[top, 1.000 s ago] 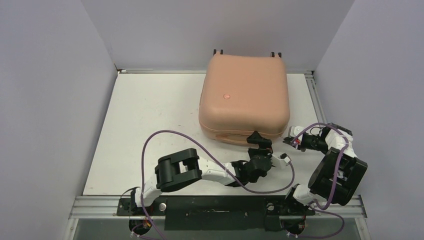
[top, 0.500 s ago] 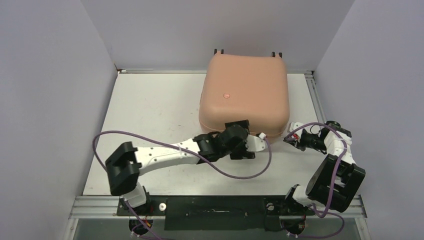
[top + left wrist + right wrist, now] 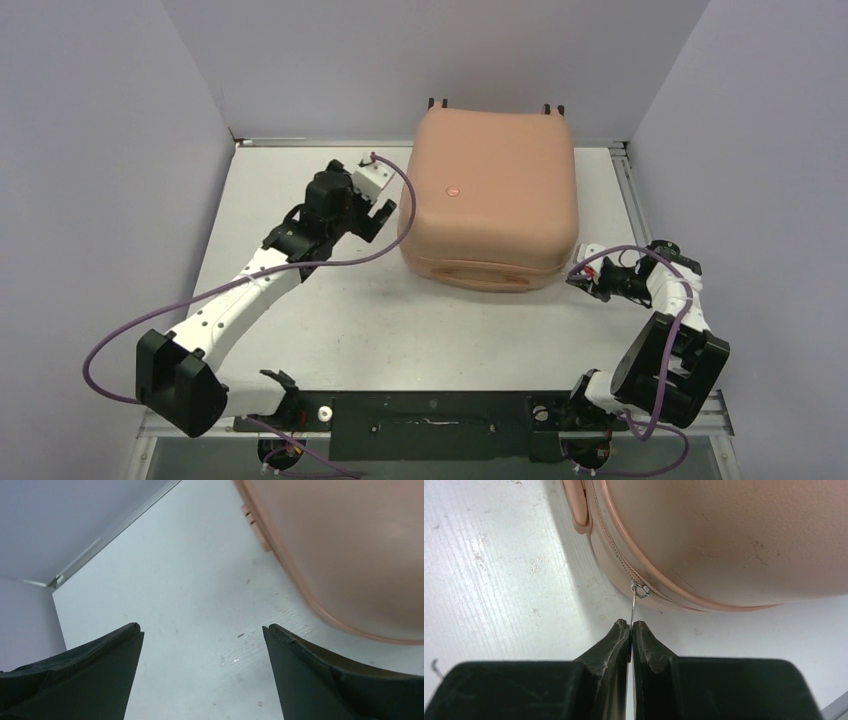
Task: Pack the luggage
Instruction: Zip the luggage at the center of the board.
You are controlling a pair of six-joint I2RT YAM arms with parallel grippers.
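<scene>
The peach-pink luggage lies flat and closed at the back middle of the table, red logo up. Its shell also shows in the left wrist view and in the right wrist view. My left gripper is open and empty just left of the luggage's left side, over bare table. My right gripper is at the luggage's near right corner, shut on the thin metal zipper pull that hangs from the zip seam.
Grey walls close in the table on the left, back and right. A metal rail runs along the back edge. The left arm's purple cable loops over the left part of the table.
My left arm has swung from the luggage's near edge round to its left side, gripper open. My right gripper has stayed at the near right corner.
</scene>
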